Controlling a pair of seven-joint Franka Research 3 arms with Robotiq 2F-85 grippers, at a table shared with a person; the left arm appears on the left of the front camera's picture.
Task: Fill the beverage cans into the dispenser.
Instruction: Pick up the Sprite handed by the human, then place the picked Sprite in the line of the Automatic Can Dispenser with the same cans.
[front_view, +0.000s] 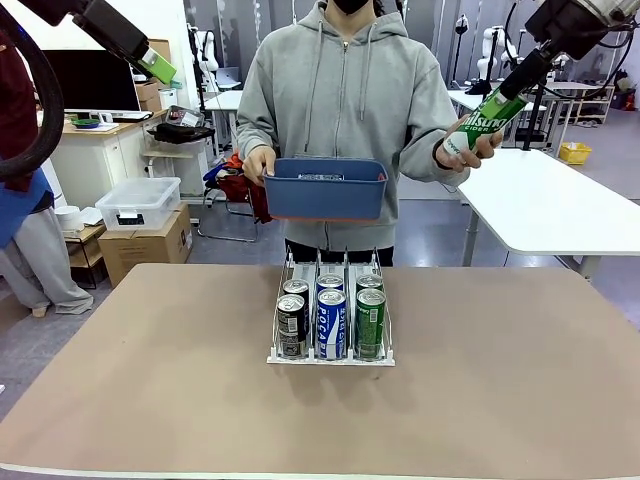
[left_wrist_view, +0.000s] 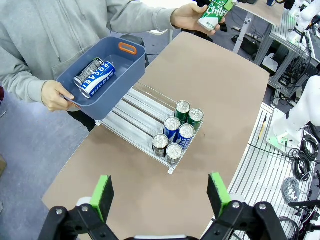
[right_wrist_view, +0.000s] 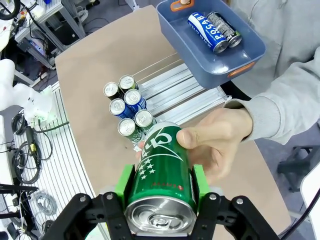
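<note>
Blue bin (front_view: 325, 197), green can (right_wrist_view: 162, 172)

Bright, even overhead room light, shadows soft: beyond the left pincer (left_wrist_view: 160, 187) the clear-plastic three-lane rack (left_wrist_view: 150, 127) throws only a faint shade on the matte tan tabletop (left_wrist_view: 215, 85), with small glints along its dividers. Between the right pincer (right_wrist_view: 162, 185) pads, the green slim metal drink can (right_wrist_view: 160, 175) is sharp and carries a soft sheen on its silver top and side. Both wrist views bend straight lines outward from the pincers toward the edges, wide-angle style; the front view is straight and sharp across the table.
</note>
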